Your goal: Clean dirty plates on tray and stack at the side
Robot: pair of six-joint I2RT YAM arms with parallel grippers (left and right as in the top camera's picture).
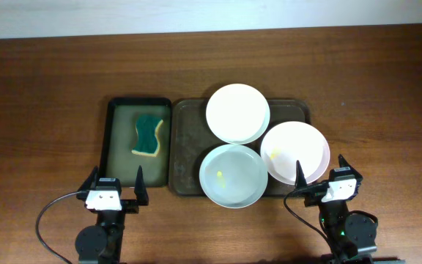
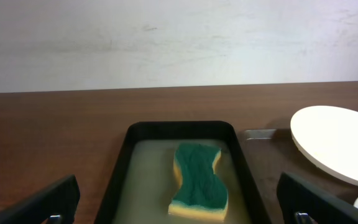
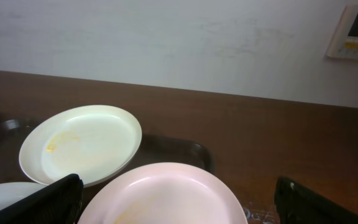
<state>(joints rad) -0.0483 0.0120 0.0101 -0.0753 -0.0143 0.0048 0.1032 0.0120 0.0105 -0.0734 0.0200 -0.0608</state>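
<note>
Plainly, nothing of the job is done yet: all three plates lie on the dark-brown tray (image 1: 185, 150), none is stacked on the wood tabletop (image 1: 387, 95) beside it, and the sponge (image 1: 148, 134) is untouched. The far plate (image 1: 237, 113) hangs over the tray's far rim and, seen from the right wrist, carries a yellow smear near its edge. The near plate (image 1: 234, 175) juts over the tray's near rim with a yellow speck at its middle. The right-hand plate (image 1: 295, 152) overhangs the tray's right near corner and shows a yellow mark too. The three crowd together, rims touching or overlapping, so lifting one will likely disturb its neighbours. Just left of the tray, side by side with it, sits a narrower black tray (image 1: 108, 147) holding the green-and-yellow sponge. The left gripper (image 1: 116, 174) hovers at the near end of that black tray, jaws spread wide and empty. The right gripper (image 1: 320, 164) hangs at the near edge of the right-hand plate, jaws likewise wide apart, holding nothing. What remains, by this judgement, is everything: fetch the sponge, wipe each plate, then pile them off the tray.
</note>
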